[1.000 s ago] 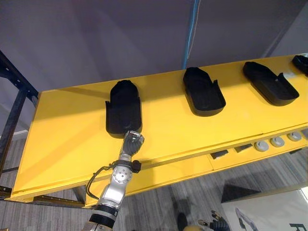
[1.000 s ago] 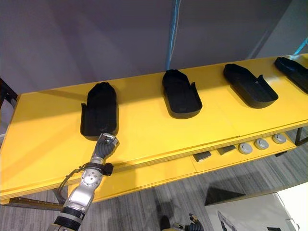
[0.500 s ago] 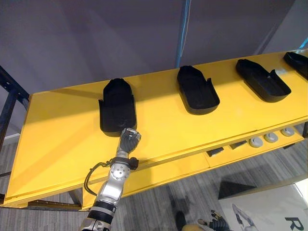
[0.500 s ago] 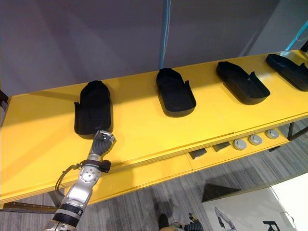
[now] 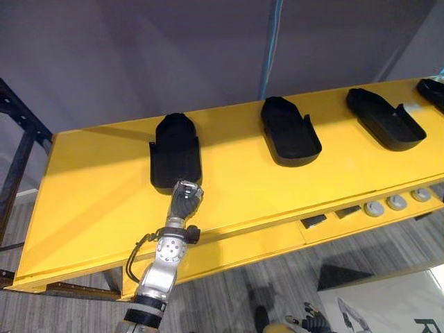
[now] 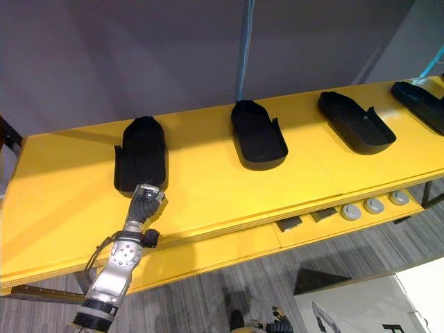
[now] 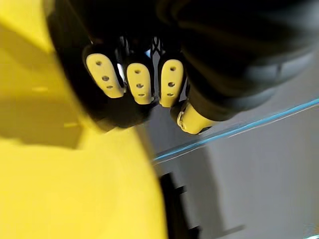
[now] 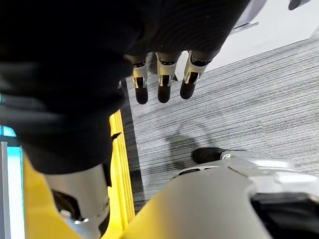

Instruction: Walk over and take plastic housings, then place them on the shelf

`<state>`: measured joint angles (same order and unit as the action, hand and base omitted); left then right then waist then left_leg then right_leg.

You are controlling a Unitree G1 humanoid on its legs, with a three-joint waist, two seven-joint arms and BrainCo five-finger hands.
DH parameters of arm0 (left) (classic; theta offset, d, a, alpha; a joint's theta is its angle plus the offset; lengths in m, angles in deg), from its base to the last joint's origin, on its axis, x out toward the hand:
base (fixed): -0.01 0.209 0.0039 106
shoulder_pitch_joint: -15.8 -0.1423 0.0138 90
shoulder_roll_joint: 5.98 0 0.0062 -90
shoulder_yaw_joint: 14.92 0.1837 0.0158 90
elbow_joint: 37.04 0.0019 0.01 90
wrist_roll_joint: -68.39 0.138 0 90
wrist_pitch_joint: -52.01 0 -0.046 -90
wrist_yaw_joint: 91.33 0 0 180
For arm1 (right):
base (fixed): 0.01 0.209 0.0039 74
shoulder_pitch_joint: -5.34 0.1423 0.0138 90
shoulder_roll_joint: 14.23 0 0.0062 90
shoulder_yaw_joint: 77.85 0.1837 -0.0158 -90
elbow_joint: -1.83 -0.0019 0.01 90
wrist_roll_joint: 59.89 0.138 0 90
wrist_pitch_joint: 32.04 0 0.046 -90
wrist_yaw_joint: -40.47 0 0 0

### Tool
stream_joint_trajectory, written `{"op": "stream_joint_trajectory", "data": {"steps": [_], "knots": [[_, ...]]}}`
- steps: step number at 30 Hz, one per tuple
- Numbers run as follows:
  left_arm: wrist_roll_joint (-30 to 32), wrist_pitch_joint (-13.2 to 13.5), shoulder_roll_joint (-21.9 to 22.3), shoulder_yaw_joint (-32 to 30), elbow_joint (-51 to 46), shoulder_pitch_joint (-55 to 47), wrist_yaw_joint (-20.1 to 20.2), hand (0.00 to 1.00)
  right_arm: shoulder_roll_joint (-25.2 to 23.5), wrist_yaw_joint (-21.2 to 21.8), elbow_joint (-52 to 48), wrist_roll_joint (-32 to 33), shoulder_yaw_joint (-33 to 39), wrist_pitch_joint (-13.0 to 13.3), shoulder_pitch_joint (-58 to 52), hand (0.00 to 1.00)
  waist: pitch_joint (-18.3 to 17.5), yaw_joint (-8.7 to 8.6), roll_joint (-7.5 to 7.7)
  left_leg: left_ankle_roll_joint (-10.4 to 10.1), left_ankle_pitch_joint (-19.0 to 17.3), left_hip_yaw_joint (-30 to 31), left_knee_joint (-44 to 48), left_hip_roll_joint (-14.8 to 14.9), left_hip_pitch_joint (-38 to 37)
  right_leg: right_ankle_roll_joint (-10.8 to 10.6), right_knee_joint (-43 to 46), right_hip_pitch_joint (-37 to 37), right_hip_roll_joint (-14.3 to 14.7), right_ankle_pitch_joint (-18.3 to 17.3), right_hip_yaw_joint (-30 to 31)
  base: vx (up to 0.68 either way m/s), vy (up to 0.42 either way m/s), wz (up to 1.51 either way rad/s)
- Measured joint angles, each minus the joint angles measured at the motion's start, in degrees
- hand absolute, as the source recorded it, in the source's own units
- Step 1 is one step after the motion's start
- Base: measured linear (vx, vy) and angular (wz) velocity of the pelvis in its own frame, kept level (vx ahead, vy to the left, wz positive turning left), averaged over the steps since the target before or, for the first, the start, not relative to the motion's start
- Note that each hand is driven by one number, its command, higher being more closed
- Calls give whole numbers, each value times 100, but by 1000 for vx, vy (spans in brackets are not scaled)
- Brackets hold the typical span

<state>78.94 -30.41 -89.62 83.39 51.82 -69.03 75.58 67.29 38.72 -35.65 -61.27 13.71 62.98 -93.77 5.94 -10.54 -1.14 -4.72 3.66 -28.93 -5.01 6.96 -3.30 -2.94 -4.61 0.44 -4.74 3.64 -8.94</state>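
The grey wall (image 5: 173, 48) stands behind, a blue strip (image 5: 272, 41) running down it, and the long yellow shelf (image 5: 90, 180) lies in front of me.

In the left eye view I see four black housings in a row on the shelf, open sides up and nothing in them. My left hand (image 5: 185, 198) sits at the near end of the first housing (image 5: 175, 149), which lies straight beyond the fingers. The second housing (image 5: 290, 132), third housing (image 5: 385, 119) and fourth housing (image 5: 433, 90) are well apart, off to the right of the fingers. A lower ledge (image 5: 236, 246) below the shelf's front edge carries round grey discs (image 5: 397, 202) and small dark blocks (image 5: 316, 221).

The right eye view shows bare yellow shelf left of the fingers and between the housings. Grey floor (image 6: 208, 298) runs under the front edge.

In the left wrist view the fingers (image 7: 138, 83) are bent, pads in a row, with the thumb (image 7: 192, 117) beside them. They are up against the first housing's dark end. I cannot tell whether they grip it or merely touch it.

In the right wrist view my right hand (image 8: 149, 30) hangs over the floor with its fingers (image 8: 163, 84) slack and holding nothing.
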Motion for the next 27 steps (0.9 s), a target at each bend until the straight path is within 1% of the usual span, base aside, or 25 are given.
{"op": "stream_joint_trajectory", "data": {"steps": [3, 4, 5, 6, 9, 10, 11, 12, 13, 14, 15, 16, 17, 19, 21, 23, 26, 27], "knots": [[-29, 79, -41, -40, -566, -199, 9, 100, 36, 0, 42, -16, -1, 2, -2, 0, 1, 46, -2, 10, 31, 144, -2, -2, 0, -11, 18, 82, -16, -26, -123, -72, -13, 26], [-29, 119, -29, -148, -899, -300, 6, 100, 45, 4, 87, -19, -2, 2, 9, 0, 1, 91, -6, 20, 40, 216, -18, -5, -4, -15, 65, 101, -26, -59, -150, -137, -6, 55], [-221, 490, 9, -1361, -1794, -773, -302, 100, 100, 6, 330, -24, 9, 2, -20, 0, -18, 377, -11, 56, 73, 414, -20, -23, -78, -26, 234, 216, -61, -176, -322, -140, -2, 53], [-327, 510, 19, -1469, -1794, -853, -437, 100, 99, 8, 381, -24, 45, 2, -32, 0, -25, 461, -1, 60, 75, 448, -21, -32, -99, -28, 228, 261, -69, -177, -350, -116, -1, 44], [-371, 543, 92, -1549, -1796, -955, -486, 100, 96, 9, 466, -24, 75, 2, -1, 0, -39, 520, 9, 84, 92, 547, -22, -57, -50, -33, 229, 277, -95, -182, -434, -39, 4, 15], [-370, 584, 128, -1684, -1773, -1074, -486, 100, 98, 11, 461, -25, 82, 2, 14, 0, -44, 500, 7, 85, 93, 550, -22, -59, -30, -36, 230, 274, -97, -184, -436, -38, 7, 6], [-375, 650, 184, -1996, -1632, -1227, -495, 100, 88, 11, 433, -25, 112, 1, 33, 0, -46, 483, 7, 90, 97, 557, -21, -60, -33, -35, 235, 275, -95, -184, -454, 0, 0, 0], [-494, 681, 245, -2558, -1184, -1387, -526, 100, 59, 11, 417, -25, 197, 0, 20, 0, -47, 498, 5, 92, 100, 567, -20, -51, -79, -25, 250, 296, -85, -196, -470, -2, -12, 5], [-685, 490, 231, -3019, -623, -1518, -525, 0, 33, 11, 413, -27, 258, -9, 2, 0, -52, 531, 19, 91, 101, 581, -17, -37, -138, -15, 252, 360, -73, -205, -489, 11, -19, 7], [-780, 388, 211, -3190, -339, -1614, -526, 0, 19, 12, 401, -29, 277, -15, -1, 0, -62, 551, 34, 91, 101, 593, -17, -33, -160, -11, 252, 389, -70, -211, -506, 8, -20, 8], [-849, 239, 160, -3280, 27, -1763, -495, 0, -2, 7, 325, -38, 284, -28, -34, 0, -72, 616, 60, 90, 101, 602, -13, -30, -193, -15, 252, 434, -69, -220, -549, -15, -19, 14], [-866, 71, 82, -3224, 415, -1976, -336, 0, -33, 11, 165, -74, 281, -38, -98, 0, -98, 699, 102, 89, 101, 651, -13, -32, -197, -21, 256, 467, -74, -235, -580, -30, -12, 17], [-867, -34, 13, -3124, 774, -2172, -148, 0, -71, 12, 18, -121, 280, -44, -115, 0, -124, 773, 142, 88, 101, 674, -17, -35, -196, -22, 272, 473, -81, -242, -598, -40, -5, 14], [-865, -163, -6, -2936, 1351, -2354, 119, 0, -131, 36, -188, -123, 265, -43, -91, 0, -156, 840, 186, 89, 102, 674, -21, -40, -201, -28, 353, 452, -101, -285, -605, -57, 9, 6], [-856, -240, 1, -2750, 2138, -2409, 367, 0, -210, 68, -265, -123, 166, -44, -50, 0, -184, 861, 220, 91, 103, 657, -24, -43, -223, -18, 411, 440, -119, -326, -594, -73, 10, -1], [-796, -285, 66, -2646, 2743, -2406, 473, 0, -262, 81, -266, -124, 159, -44, -32, 0, -201, 861, 230, 59, 78, 612, -25, -46, -228, -43, 413, 402, -124, -348, -566, -81, 11, -12], [-766, -367, 267, -2531, 3546, -2396, 512, 0, -288, 78, -262, -123, 171, -48, -11, 0, -251, 853, 233, 72, 54, 513, -26, -47, -201, -59, 406, 333, -124, -355, -440, -33, 11, -17], [-734, -381, 285, -2484, 3649, -2394, 520, 0, -287, 75, -260, -123, 172, -48, -10, 0, -251, 852, 233, 67, 49, 504, -26, -49, -202, -59, 405, 333, -124, -355, -429, 2, 2, -10]]}}
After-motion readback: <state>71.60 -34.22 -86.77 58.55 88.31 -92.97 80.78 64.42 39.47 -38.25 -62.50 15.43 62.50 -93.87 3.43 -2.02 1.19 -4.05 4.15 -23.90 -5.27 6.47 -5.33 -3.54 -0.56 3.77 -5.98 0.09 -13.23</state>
